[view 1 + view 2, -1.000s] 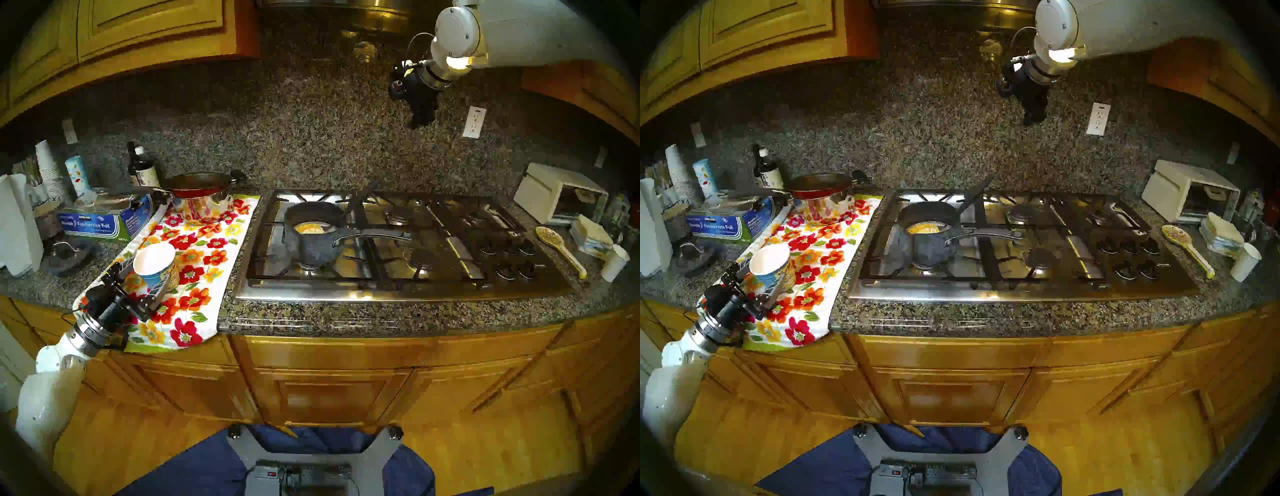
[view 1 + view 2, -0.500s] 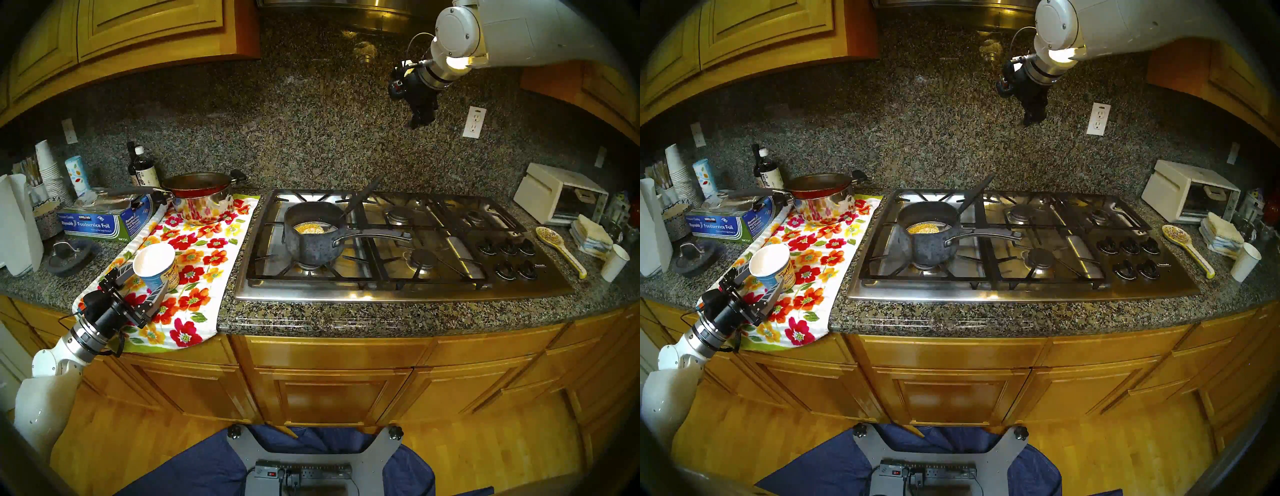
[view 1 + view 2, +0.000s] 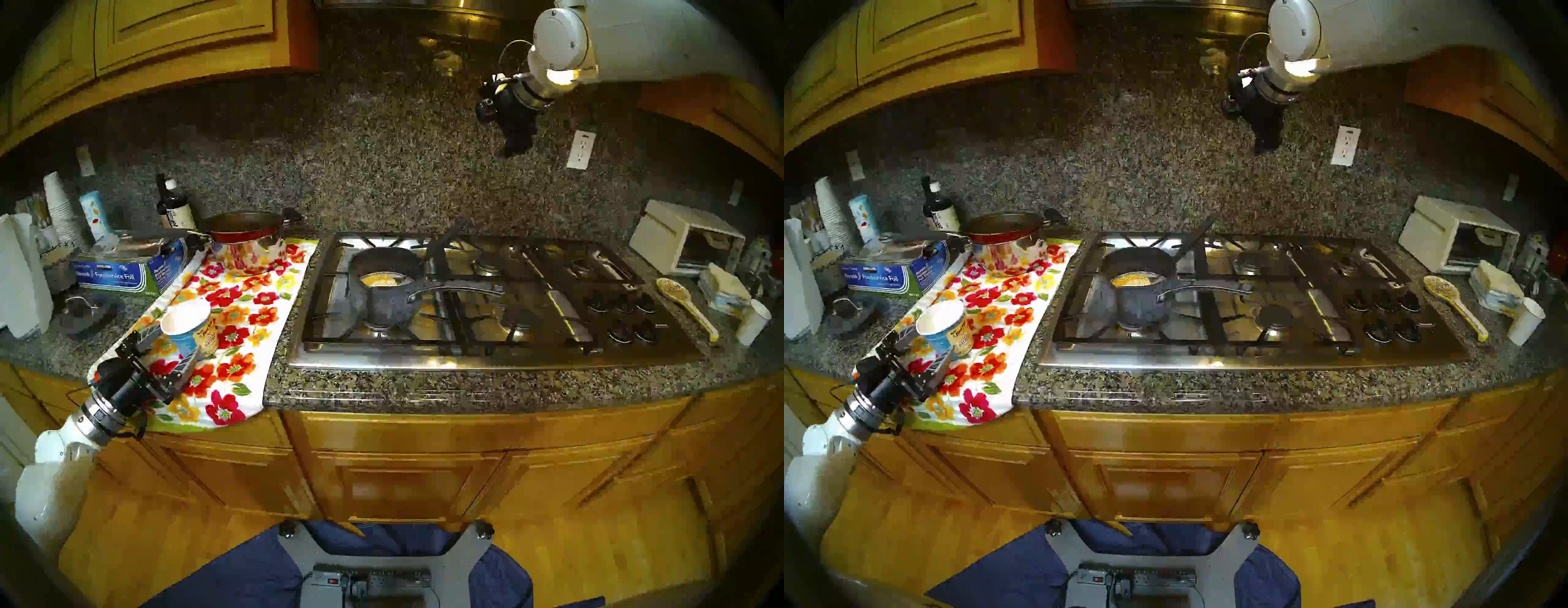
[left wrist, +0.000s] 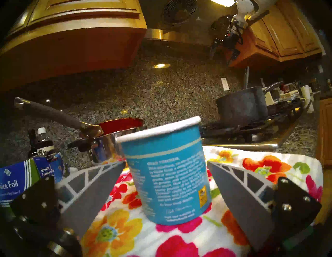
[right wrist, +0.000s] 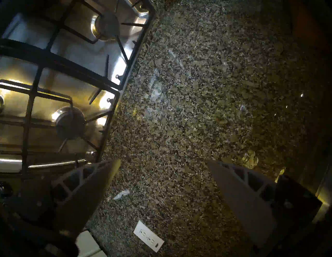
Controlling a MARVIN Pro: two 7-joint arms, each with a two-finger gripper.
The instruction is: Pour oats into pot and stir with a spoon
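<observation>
The blue oatmeal cup (image 3: 189, 327) (image 4: 167, 170) stands upright on the floral towel (image 3: 237, 339), and its white inside shows. My left gripper (image 3: 174, 344) (image 4: 166, 162) is open, one finger on each side of the cup with a gap to both. The oats (image 3: 379, 279) lie as a tan-yellow heap in the dark grey pot (image 3: 386, 297) (image 3: 1140, 301) on the front left burner. Against the pot's far rim leans the black-handled spoon (image 3: 445, 240) (image 3: 1193, 240). High by the backsplash, my right gripper (image 3: 515, 146) (image 5: 163, 162) is open and holds nothing.
A red pan on a shiny steel pot (image 3: 248, 242) stands at the towel's far end, beside a foil box (image 3: 127, 271) and a dark bottle (image 3: 172, 208). Right of the stove (image 3: 530, 339) lie a cream ceramic spoon (image 3: 687, 305), a white paper cup (image 3: 753, 322) and a toaster oven (image 3: 687, 237).
My left gripper has drawn back a little toward the counter's front left, away from the cup, which stays on the towel. The right arm has not moved.
</observation>
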